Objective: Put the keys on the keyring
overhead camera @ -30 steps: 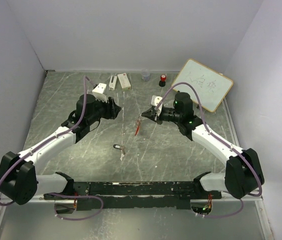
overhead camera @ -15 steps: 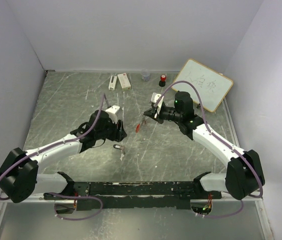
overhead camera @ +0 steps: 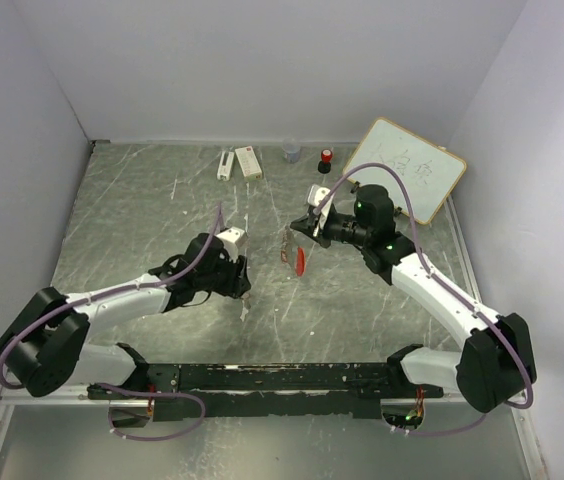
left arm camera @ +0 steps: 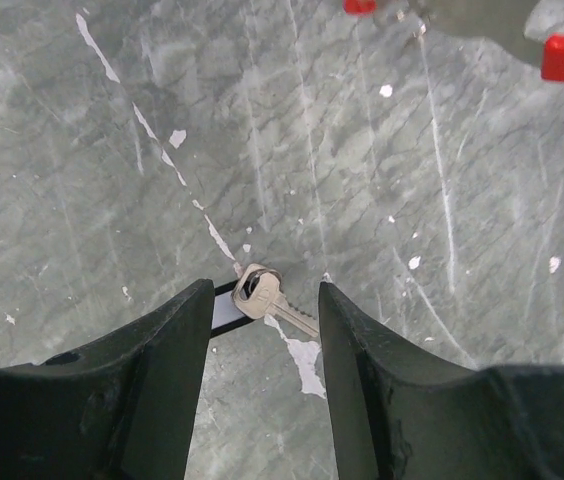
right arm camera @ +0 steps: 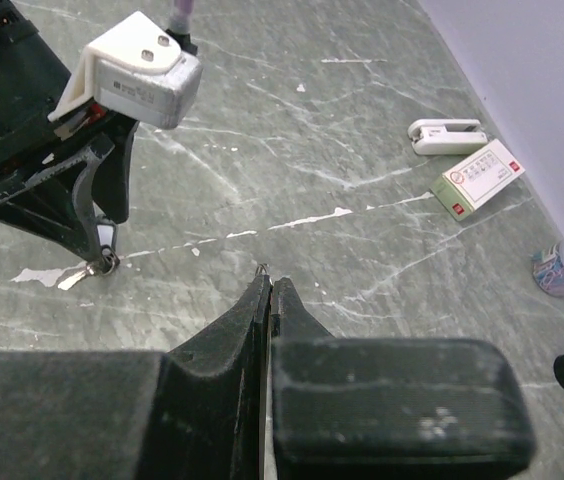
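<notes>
**Near the table's middle: open jaws straddle a key, keyring held up beside them**

Toward the near edge, just left of the table's centre, the left gripper sits low over the grey marbled surface with its jaws spread. From its wrist camera, the key lies flat right between the two fingers, touching neither. Its silver blade angles off toward the right finger, across a white patch of the marbling. A dark piece at its other end slips partly behind the left finger, so I cannot tell what that piece is.

To the right and a little farther from the near edge, the right gripper has its fingers pinched together. The keyring dangles from their tips, its red curved piece hanging below a thin silver loop. It is apart from the left gripper.

A whiteboard leans in the far right corner.
</notes>
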Motion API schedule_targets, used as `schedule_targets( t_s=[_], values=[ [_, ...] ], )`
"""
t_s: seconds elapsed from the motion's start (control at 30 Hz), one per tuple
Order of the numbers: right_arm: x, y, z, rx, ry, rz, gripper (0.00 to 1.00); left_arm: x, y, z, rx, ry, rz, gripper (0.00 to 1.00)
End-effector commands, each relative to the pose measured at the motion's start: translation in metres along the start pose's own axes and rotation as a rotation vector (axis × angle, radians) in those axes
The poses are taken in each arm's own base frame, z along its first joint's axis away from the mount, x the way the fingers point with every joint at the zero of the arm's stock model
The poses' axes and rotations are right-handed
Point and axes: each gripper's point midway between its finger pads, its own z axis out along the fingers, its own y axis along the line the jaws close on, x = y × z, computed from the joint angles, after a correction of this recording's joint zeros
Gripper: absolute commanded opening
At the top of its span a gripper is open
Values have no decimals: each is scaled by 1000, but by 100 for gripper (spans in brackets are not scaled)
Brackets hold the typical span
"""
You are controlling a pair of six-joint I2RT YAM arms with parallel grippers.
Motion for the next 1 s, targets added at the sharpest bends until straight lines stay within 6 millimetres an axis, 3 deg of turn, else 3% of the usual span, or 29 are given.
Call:
schedule_targets(
  t_s=[0.0, 0.63, 0.97],
  values=[
    [-3, -1, -6, 23, -5, -3, 0, 2, 3, 9, -25, -10, 78, 57],
    [5, 0, -9, 42, 7, 12, 0, 12, 12, 30, -112, 59, 216, 53],
    [5, 0, -10, 50, 7, 13, 0, 17, 13, 37, -141, 94, 248, 33]
  ],
)
